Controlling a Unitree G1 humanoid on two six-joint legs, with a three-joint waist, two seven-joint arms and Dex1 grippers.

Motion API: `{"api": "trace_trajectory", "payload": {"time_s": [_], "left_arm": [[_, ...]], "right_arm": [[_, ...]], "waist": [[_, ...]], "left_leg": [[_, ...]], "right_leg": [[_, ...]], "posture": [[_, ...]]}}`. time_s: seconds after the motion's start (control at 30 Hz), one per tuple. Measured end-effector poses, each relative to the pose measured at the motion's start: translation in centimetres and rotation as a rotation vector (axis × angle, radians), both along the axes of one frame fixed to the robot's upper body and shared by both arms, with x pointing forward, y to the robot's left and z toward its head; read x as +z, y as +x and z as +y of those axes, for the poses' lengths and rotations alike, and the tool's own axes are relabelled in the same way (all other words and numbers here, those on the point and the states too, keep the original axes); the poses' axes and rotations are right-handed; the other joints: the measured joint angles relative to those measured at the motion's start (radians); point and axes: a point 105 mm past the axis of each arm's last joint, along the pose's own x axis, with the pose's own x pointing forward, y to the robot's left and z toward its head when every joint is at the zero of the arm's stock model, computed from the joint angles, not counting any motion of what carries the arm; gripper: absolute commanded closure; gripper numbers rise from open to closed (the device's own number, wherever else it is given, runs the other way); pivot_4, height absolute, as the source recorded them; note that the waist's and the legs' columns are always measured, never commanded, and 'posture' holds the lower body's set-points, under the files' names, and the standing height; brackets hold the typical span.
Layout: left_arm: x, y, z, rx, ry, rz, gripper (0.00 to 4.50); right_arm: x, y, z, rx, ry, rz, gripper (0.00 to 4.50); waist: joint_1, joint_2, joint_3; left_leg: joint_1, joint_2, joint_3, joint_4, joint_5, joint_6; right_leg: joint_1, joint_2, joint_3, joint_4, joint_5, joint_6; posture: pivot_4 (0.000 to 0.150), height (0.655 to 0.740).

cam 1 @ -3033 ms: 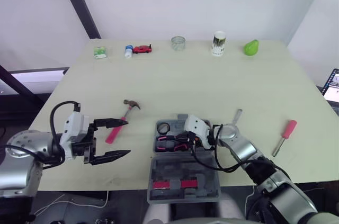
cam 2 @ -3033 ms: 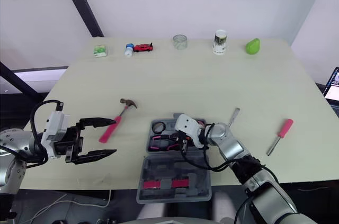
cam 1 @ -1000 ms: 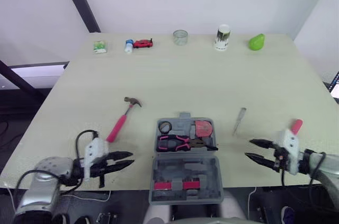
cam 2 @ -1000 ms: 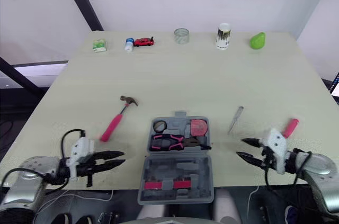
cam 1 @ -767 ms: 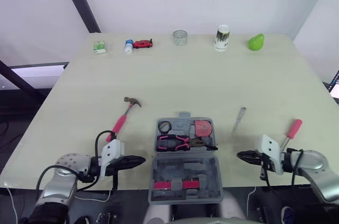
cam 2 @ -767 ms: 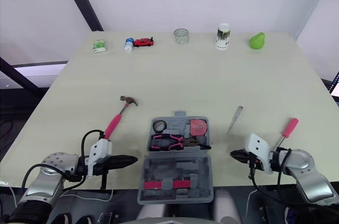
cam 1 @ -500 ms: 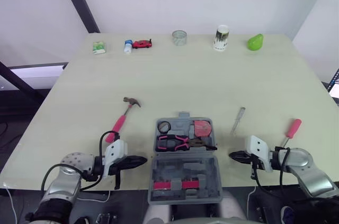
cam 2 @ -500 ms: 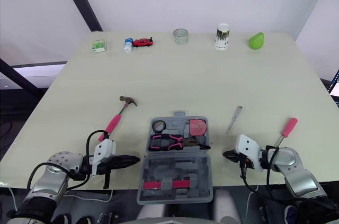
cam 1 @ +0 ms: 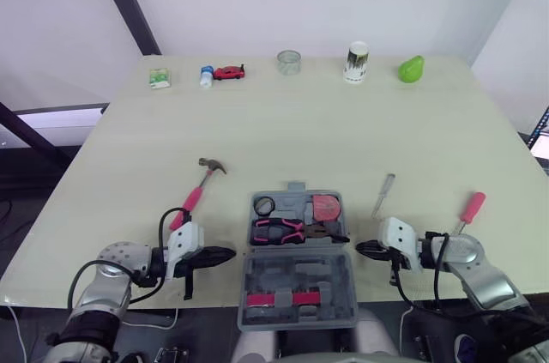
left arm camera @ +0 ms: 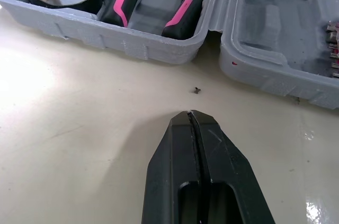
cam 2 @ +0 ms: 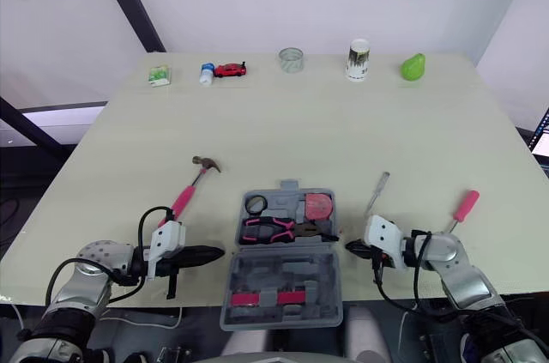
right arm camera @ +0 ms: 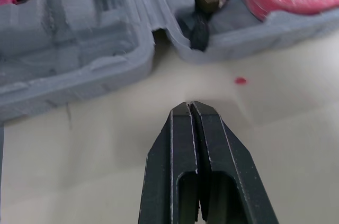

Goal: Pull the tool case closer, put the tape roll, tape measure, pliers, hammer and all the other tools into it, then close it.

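**Both grippers closed and empty beside the open tool case**

We see the left gripper (cam 1: 230,252) with its 2 black fingers pressed together and holding nothing. It sits low over the table (cam 1: 283,131) and points at the left side of the tool case (cam 1: 296,281). Its tip is just beside the case wall near the hinge, with a small gap between them. The right gripper (cam 1: 358,246) is likewise closed and empty, and its tip sits just beside the case's right side at the hinge, not touching.

The case lies open between the 2 grippers. The half farther from them holds the tape roll (cam 1: 265,205), the pliers (cam 1: 292,230) and the tape measure (cam 1: 326,207). The nearer half holds a pink rack (cam 1: 276,299) of bits.

Beyond the left gripper, the hammer (cam 1: 199,187) lies on the table outside the case. Beyond the right gripper lie a slim metal tool (cam 1: 383,195) and, further to its outer side, a pink-handled screwdriver (cam 1: 467,211), both outside the case.
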Motion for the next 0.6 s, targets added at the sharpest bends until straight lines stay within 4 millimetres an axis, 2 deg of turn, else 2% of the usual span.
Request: {"api": "trace_trajectory", "payload": {"time_s": [0.27,0.6], "left_arm": [[-0.34,0.47,-0.21,-0.029,0.011,-0.015,4.5],[-0.35,0.39,-0.23,-0.037,0.013,-0.017,4.5]], "right_arm": [[-0.06,0.24,0.95,0.038,-0.005,-0.005,4.46],[-0.13,0.21,1.07,0.048,-0.005,-0.009,4.46]], "waist": [[0.004,0.006,-0.004],[0.003,0.009,-0.006]], "left_leg": [[0.001,0.0,0.0,0.001,0.0,0.0],[0.001,0.0,0.0,0.001,0.0,0.0]], "right_leg": [[0.002,0.0,0.0,0.0,0.0,0.0],[0.002,0.001,0.001,0.0,0.0,0.0]], "posture": [[0.15,0.74],[0.15,0.74]]}}
